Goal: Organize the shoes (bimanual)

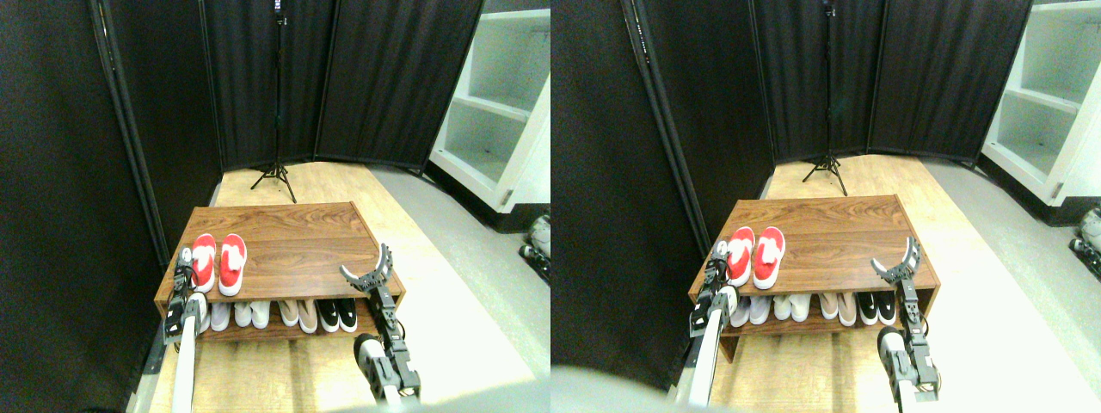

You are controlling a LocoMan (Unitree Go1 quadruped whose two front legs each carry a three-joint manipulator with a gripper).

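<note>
Bright red slip-on sneakers (pixel 218 261) sit paired on the walnut-brown wooden shoe rack (pixel 301 237); right gripper (pixel 367 268) spread wide, left gripper (pixel 183 274) (jaws unreadable) beside them.

Red shoes (pixel 218 261) paired side by side, rack top's left

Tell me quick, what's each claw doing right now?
Left gripper: beside the red sneakers on the shoe rack; open or closed cannot be told.
Right gripper: open, holding nothing.
</note>
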